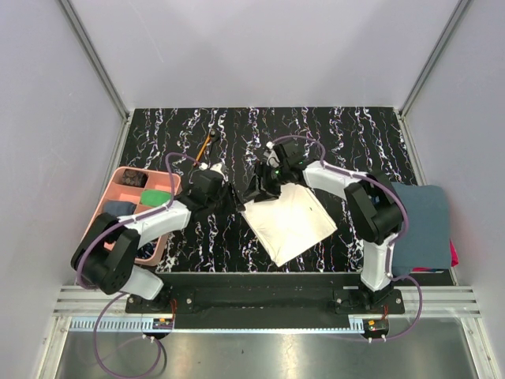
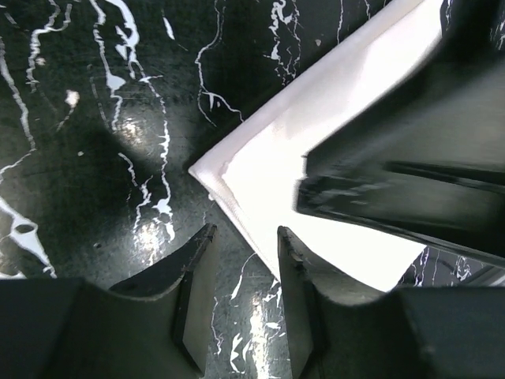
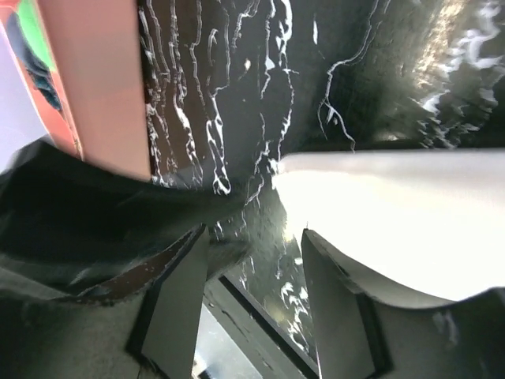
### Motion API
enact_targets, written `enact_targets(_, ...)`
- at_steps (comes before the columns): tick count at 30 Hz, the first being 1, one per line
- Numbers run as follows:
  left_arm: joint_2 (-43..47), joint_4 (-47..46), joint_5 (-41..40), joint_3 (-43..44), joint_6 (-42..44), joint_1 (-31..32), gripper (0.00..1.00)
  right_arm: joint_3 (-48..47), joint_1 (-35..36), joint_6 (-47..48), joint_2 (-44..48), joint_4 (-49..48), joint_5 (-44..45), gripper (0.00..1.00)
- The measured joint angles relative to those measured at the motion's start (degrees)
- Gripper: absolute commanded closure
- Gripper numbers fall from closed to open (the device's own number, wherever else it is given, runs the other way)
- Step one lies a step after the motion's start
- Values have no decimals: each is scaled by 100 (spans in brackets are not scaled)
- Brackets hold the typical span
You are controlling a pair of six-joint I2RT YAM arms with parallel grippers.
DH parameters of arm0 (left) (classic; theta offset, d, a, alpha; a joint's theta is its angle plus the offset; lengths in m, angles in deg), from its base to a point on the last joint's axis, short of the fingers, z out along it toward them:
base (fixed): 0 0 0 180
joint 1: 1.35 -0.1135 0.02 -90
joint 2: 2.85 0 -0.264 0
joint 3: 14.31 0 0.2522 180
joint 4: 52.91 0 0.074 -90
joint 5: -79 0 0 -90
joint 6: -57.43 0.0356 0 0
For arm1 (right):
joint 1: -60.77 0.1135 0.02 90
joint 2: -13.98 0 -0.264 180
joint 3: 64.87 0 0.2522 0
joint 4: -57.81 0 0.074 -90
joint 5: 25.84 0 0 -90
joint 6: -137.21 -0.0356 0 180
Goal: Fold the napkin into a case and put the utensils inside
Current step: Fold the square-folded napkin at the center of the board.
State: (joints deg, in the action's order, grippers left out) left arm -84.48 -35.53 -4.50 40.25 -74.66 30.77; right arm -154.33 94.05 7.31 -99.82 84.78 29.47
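The cream napkin (image 1: 289, 223) lies flat on the black marble table, its left corner under both grippers. My left gripper (image 1: 231, 198) is open at that corner; in the left wrist view its fingers (image 2: 296, 268) straddle the napkin's edge (image 2: 260, 178) just below the corner tip, with nothing between them. My right gripper (image 1: 256, 192) is open above the same corner; in the right wrist view the napkin (image 3: 394, 213) lies beside its right finger (image 3: 331, 300). An orange-handled stick (image 1: 208, 144) lies at the back of the table. The spoon lies beside it.
A pink compartment tray (image 1: 118, 196) with dark, green and blue items stands at the left, also showing in the right wrist view (image 3: 95, 79). A dark blue-grey towel (image 1: 422, 225) lies at the right edge. The two grippers are close together.
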Motion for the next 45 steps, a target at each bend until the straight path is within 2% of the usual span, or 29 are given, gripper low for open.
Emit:
enact_targets(2,-179,-52,90,68,-4,13,62,105,-114,155,267,68,79,43)
enact_targets(5,-566,-138,199,260,-37,17,63,313,-568,415,684,203,125,53)
enact_targets(6,-706,-190,229,337,-48,17,63,345,-754,498,756,236,162,59)
enact_targets(10,-1102,-334,238,564,-70,24,64,339,-1320,844,763,402,306,70)
enact_targets(13,-1187,-350,238,597,-70,24,66,234,-1471,1029,601,518,358,73)
enact_targets(18,-1049,-243,210,597,-70,208,65,129,-1644,1226,350,621,361,72)
enact_targets(23,-146,87,-140,595,-109,732,62,129,-1808,1390,337,669,361,67)
enact_targets(27,267,59,-221,715,-109,887,62,199,-1902,1478,378,706,363,66)
enact_targets(37,-1329,-72,538,1495,-59,1246,67,306,-2122,1639,404,804,378,69)
enact_targets(45,-1467,31,387,1545,42,1292,54,306,-2142,1698,402,813,352,70)
